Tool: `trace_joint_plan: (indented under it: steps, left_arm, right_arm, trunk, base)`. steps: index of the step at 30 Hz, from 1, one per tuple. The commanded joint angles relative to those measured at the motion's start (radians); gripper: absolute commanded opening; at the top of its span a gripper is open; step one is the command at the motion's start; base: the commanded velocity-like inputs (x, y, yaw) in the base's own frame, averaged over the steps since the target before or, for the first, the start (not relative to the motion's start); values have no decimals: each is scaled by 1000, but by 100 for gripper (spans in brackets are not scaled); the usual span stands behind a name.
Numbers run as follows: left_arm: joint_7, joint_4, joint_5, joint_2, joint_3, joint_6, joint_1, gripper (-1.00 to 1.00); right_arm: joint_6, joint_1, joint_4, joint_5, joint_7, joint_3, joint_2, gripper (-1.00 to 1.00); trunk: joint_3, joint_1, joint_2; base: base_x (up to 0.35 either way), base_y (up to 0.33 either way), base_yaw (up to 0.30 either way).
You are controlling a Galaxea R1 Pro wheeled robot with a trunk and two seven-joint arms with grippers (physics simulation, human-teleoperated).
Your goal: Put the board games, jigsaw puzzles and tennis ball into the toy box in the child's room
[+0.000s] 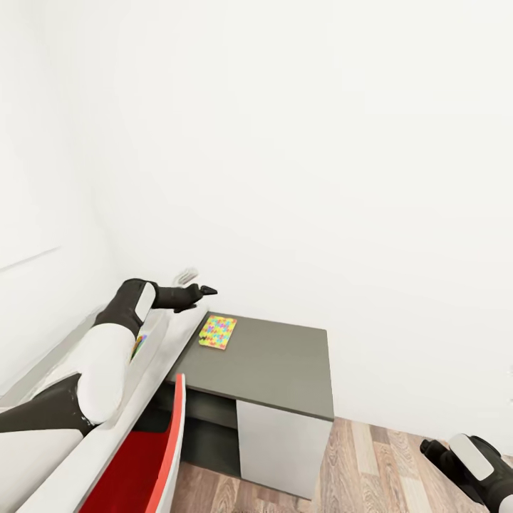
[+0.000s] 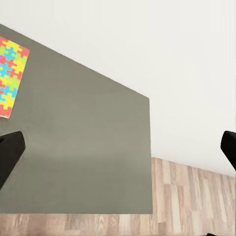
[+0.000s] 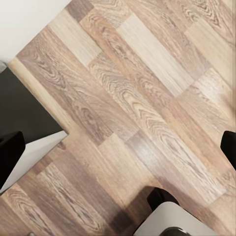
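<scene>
Puzzle (image 1: 217,331) lying flat on the dark side unit (image 1: 285,363), near its wall-side corner; left gripper (image 1: 201,292) hovers above and beside it, jaws spread wide and empty. Right gripper (image 3: 118,147) open over wood floor (image 3: 147,98).

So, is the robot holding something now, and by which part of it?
Nothing is held. The left gripper has its fingers wide apart above the dark side unit. The right gripper is open over the wooden floor.
</scene>
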Motion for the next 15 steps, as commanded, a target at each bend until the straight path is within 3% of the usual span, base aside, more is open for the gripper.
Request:
trace_joint_plan:
  steps: [1,7,11,15]
  left_arm:
    - [12,-2,-9,-2,3,5,-1,100]
    - [144,-6,-4,-15,-13,0,-4,100]
    - [198,-7,-4,-29,-15,-3,-5,100]
    - [276,-7,-6,-64,-17,-7,-6,100]
  right_arm:
    - [3,-1,-2,-8,-7,-2,0,100]
    - [3,-1,-2,-8,-7,-3,-1,100]
    - [3,-1,-2,-8,-7,-2,-1,100]
    - [3,0,-2,-8,-7,-2,-1,100]
  trunk:
    - [-4,1,-3]
    - [-12,1,-3]
    - [-17,1,-3]
    - [-22,1,-3]
  base:
    - [0,0,-124]
    - [0,0,-117]
    - [0,0,-94]
    - [0,0,-72]
